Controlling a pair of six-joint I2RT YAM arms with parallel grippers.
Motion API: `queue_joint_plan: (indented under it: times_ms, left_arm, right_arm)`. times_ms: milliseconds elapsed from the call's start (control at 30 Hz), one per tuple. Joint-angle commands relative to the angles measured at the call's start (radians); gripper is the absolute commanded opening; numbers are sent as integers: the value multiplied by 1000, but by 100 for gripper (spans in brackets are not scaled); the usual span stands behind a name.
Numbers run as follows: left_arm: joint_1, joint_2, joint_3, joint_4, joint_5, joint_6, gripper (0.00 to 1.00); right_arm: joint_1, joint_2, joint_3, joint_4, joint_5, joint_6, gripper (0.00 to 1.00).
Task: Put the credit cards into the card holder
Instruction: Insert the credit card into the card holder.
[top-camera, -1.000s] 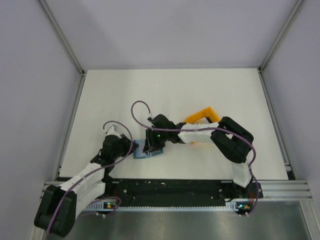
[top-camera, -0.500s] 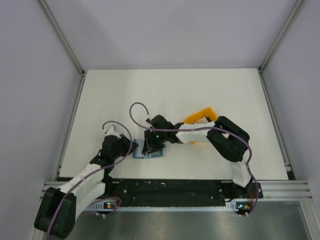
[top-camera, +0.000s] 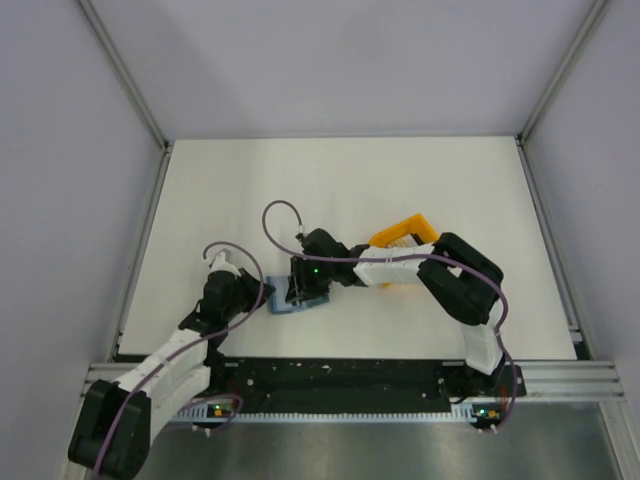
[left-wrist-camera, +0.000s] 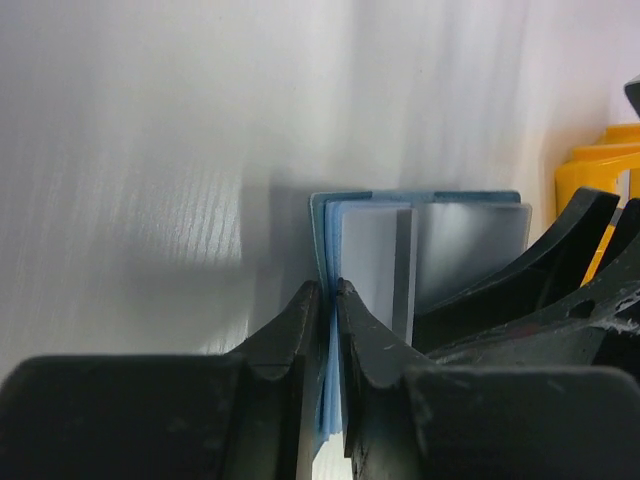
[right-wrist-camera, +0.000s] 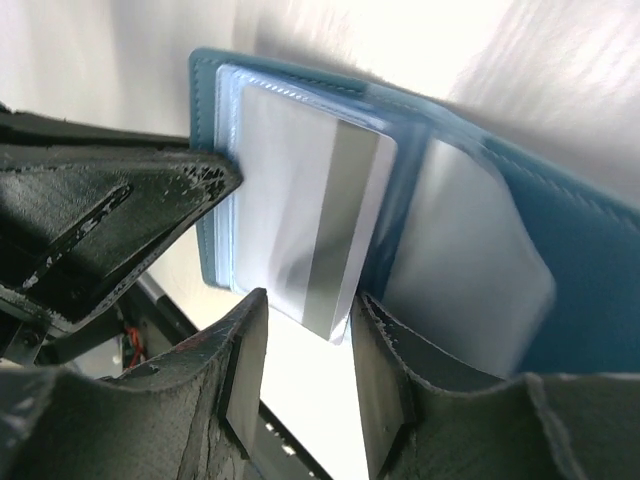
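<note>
One credit card (right-wrist-camera: 300, 220) in the card holder (right-wrist-camera: 575, 265) shows only from the wrists.

**Base rail** (top-camera: 340, 385): long, black, with small lit indicators (top-camera: 212, 408) near both ends.

**Left arm** (top-camera: 170, 355), at the rail's left end: white link shells and black joint housings. A purple left cable (top-camera: 235, 262) loops at the end farthest from the rail.

**Right arm** (top-camera: 470, 300), at the rail's right end: same white and black. It has a purple right cable (top-camera: 283, 215) and a green light (top-camera: 316, 268) on the black wrist.

**Left gripper** (left-wrist-camera: 328, 290): two matte black wedge fingers with smooth tips.

**Right gripper** (right-wrist-camera: 305, 320): two black fingers with a rough, grainy surface.
</note>
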Motion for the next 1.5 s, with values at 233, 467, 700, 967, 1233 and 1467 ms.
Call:
queue_joint_plan:
  times_ms: [233,467,700,967,1233,1467]
  left_arm:
    - [-4,-14,-1,16,-10,2,9]
    - [-4,-5,2,39,11,8,15]
    - [-4,1,22,32,14,23,13]
    - [-4,-15,23,83,77,28,24]
    - [-4,-23,23,88,76,29,33]
    - [-4,-29,92,-72,-46,80,54]
  right_arm:
    - [-34,-130,-58,2,173,-66,43]
    - [-36,-101,-67,129,37,-55,42]
    - [-43,-159,-101,117,116,-56,41]
    - [-69,-105,-50,25,61,-101,41]
    - [-69,-94,-58,36,59,-82,41]
    - [-80,-191,-70,40,95,-102,42]
